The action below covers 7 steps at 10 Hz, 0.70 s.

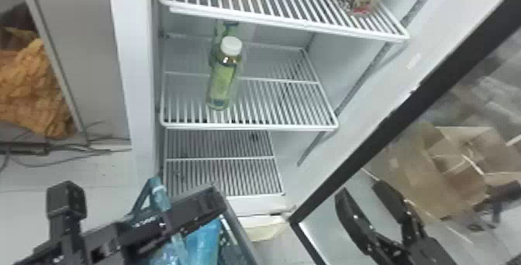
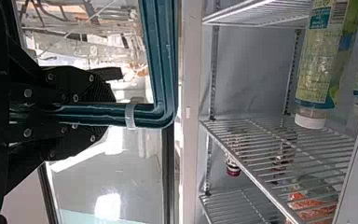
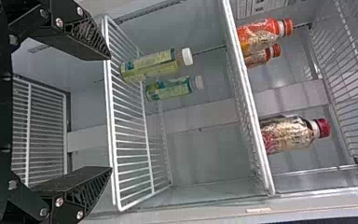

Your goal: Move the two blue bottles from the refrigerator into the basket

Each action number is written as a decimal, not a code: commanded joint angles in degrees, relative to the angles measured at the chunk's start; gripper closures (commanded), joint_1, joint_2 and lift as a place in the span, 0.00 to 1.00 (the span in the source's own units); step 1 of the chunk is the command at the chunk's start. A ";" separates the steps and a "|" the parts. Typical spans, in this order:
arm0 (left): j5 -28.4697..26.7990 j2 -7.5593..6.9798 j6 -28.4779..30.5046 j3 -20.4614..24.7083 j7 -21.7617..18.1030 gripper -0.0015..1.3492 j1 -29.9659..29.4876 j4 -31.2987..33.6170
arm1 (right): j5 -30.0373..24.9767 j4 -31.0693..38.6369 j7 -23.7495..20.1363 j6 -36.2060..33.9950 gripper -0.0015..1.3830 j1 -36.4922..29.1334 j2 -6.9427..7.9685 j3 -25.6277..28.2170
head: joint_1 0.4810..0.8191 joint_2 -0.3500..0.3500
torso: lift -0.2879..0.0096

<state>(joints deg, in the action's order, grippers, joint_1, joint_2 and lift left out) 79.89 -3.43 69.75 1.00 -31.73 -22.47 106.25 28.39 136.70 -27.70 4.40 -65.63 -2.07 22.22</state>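
The left gripper (image 1: pixel 211 202) has its jaws closed around the basket (image 1: pixel 239 231) handle (image 1: pixel 159 198). The right gripper's (image 1: pixel 360 189) jaws gape wide, empty. Something blue sits in the basket, below the left jaws.

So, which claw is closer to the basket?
Left. The left claw is shut on the teal handle of the basket; the right claw is open, apart from the basket, off to its right.

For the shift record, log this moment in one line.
left gripper: shut on basket handle | right gripper: open, empty | green-labelled bottles: two, on refrigerator shelf | blue contents: inside basket
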 commanded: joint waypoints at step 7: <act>0.43 0.09 -0.84 0.49 0.00 0.89 0.12 -0.01 | -3.37 2.31 -0.08 0.10 0.17 -3.42 2.12 3.26 | 0.63 0.00 | 0.24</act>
<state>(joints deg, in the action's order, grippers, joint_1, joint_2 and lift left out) 80.29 -3.36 69.00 1.49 -31.73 -22.36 106.26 25.10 139.17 -27.75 4.50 -69.33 0.00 25.44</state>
